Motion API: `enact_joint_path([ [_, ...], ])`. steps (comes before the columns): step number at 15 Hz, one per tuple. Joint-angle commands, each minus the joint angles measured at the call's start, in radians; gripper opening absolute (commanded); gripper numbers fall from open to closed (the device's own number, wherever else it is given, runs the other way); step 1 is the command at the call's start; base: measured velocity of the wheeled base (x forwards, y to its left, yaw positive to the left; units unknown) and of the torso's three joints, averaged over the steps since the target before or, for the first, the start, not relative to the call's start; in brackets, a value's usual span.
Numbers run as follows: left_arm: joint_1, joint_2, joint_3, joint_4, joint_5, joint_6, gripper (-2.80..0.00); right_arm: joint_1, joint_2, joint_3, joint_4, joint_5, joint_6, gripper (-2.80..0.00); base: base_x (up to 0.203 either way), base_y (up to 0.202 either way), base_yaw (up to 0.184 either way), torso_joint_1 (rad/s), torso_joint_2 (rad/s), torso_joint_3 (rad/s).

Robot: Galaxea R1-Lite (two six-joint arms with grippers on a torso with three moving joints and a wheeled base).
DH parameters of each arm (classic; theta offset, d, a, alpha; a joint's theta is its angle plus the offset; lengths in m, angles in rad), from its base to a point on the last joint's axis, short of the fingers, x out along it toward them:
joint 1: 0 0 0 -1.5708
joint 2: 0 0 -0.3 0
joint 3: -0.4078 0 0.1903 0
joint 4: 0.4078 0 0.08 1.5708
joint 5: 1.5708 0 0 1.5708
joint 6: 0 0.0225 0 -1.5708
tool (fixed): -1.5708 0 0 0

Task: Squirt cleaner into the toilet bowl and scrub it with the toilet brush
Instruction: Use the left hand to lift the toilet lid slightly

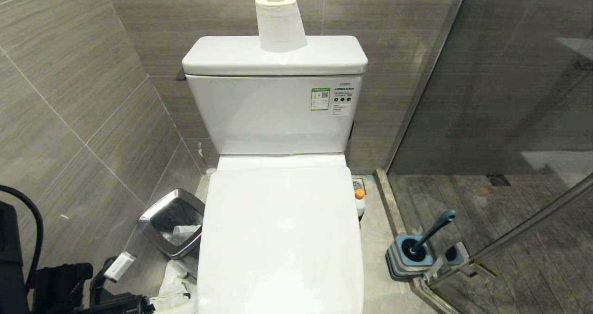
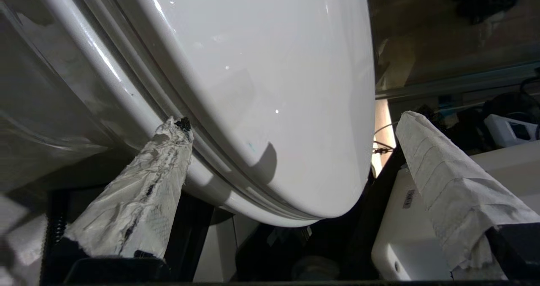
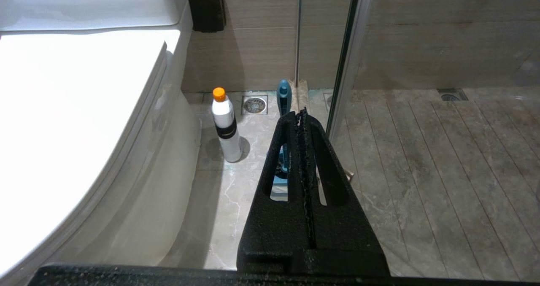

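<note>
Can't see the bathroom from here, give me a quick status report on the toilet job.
Left gripper open at lid's front edge. Right gripper shut, parked. Lid down over toilet bowl; cleaner and toilet brush untouched on floor.

Grey tiled floor [image 1: 375,240], cleaner [image 3: 225,125], steel bin [image 1: 172,222], brush base [image 1: 410,258]

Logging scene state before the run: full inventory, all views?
toilet bowl: 1, white, centre, lid down
cistern: 1, white, behind the lid
paper roll: 1, white, upright on cistern
cleaner: 1, white with orange cap, upright on floor right of toilet
toilet brush: 1, blue-grey, standing in its base by the glass
bin: 1, steel, left of toilet
left gripper: open, wrapped fingers at the lid's front edge
right gripper: shut, over the floor right of the toilet
</note>
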Motion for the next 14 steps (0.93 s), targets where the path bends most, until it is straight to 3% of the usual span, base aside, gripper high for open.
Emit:
enact_joint_path([
  [1, -0.007, 0.017, 0.008, -0.002, 0.035, 0.029, 0.0, 0.0, 0.0, 0.025, -0.001, 0.0, 0.0, -2.8, 0.0, 0.0, 0.0, 0.0, 0.0, 0.0],
  [3, -0.025, 0.024, 0.012, 0.002, 0.072, 0.045, 0.0, 0.0, 0.0, 0.025, -0.001, 0.0, -0.001, -2.8, 0.0, 0.0, 0.0, 0.0, 0.0, 0.0],
  [9, -0.081, 0.043, 0.02, 0.006, 0.071, 0.046, 0.0, 0.0, 0.0, 0.025, -0.001, 0.0, 0.001, -2.8, 0.0, 0.0, 0.0, 0.0, 0.0, 0.0],
  [14, -0.113, 0.049, 0.02, 0.005, 0.121, 0.069, 0.0, 0.0, 0.0, 0.025, -0.001, 0.0, 0.001, -2.8, 0.0, 0.0, 0.0, 0.0, 0.0, 0.0],
])
